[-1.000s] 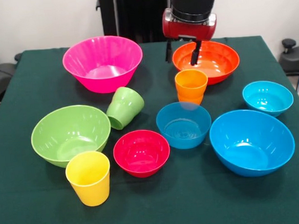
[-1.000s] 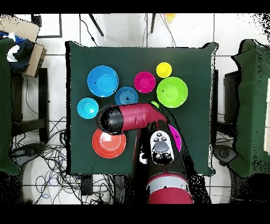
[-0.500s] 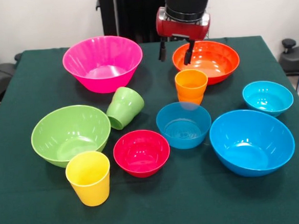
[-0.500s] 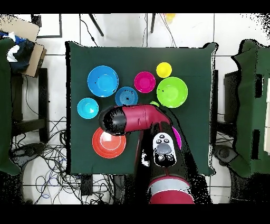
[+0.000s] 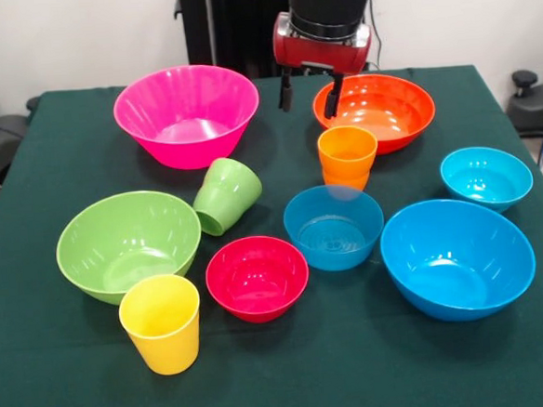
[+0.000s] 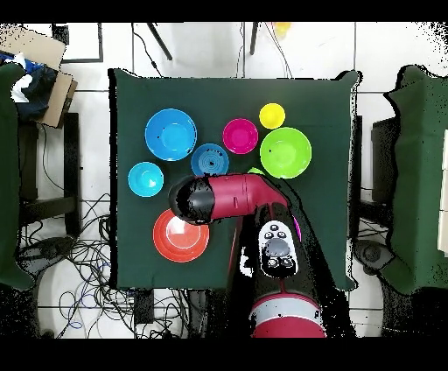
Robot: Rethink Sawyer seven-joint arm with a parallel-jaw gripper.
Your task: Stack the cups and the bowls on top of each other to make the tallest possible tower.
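Note:
My gripper (image 5: 308, 93) hangs open and empty above the table's far side, between the large pink bowl (image 5: 187, 114) and the large orange bowl (image 5: 381, 110). The orange cup (image 5: 347, 156) stands upright just in front of it. The green cup (image 5: 226, 195) lies tilted beside the light green bowl (image 5: 128, 243). The yellow cup (image 5: 161, 323) stands upright at the front. The red bowl (image 5: 257, 277), two small cyan bowls (image 5: 334, 225) (image 5: 486, 177) and the large blue bowl (image 5: 457, 258) sit apart, none stacked. In the overhead view the arm (image 6: 219, 197) hides the gripper and the orange cup.
The robot's black pedestal (image 5: 241, 29) stands behind the table's far edge. The dark green tablecloth (image 5: 70, 385) covers the table. Other tables stand at the sides, and boxes (image 6: 39, 70) lie on one of them.
My gripper has moved to the picture's left in the front view, from over the orange bowl's rim to the gap between the orange and pink bowls. Nothing else moved.

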